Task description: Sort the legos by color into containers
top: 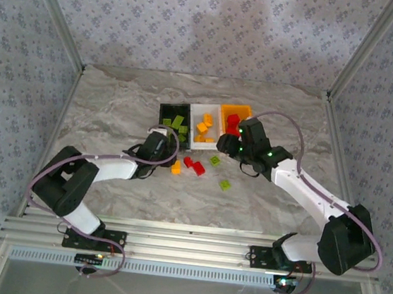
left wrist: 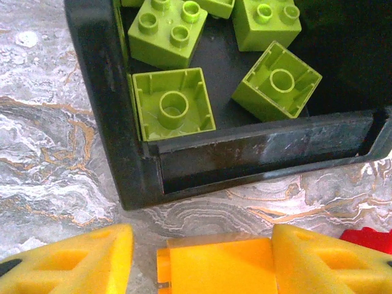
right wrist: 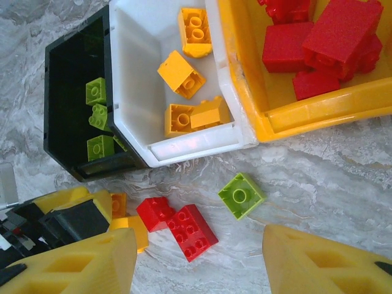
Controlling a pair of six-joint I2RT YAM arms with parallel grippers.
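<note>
Three bins stand side by side: a black bin (top: 173,118) with lime green legos (left wrist: 173,110), a white bin (right wrist: 196,147) with orange legos (right wrist: 180,73), and an orange-yellow bin (right wrist: 306,113) with red legos (right wrist: 324,37). My left gripper (left wrist: 202,257) is low at the black bin's near corner. It is open around an orange lego (left wrist: 214,266), which touches the right finger and leaves a gap at the left finger. My right gripper (right wrist: 199,257) hangs open above two loose red legos (right wrist: 193,231) and a green lego (right wrist: 241,195), holding nothing.
Another green lego (top: 225,185) lies alone on the marble table (top: 115,116), nearer the front. Patterned walls and metal posts enclose the table.
</note>
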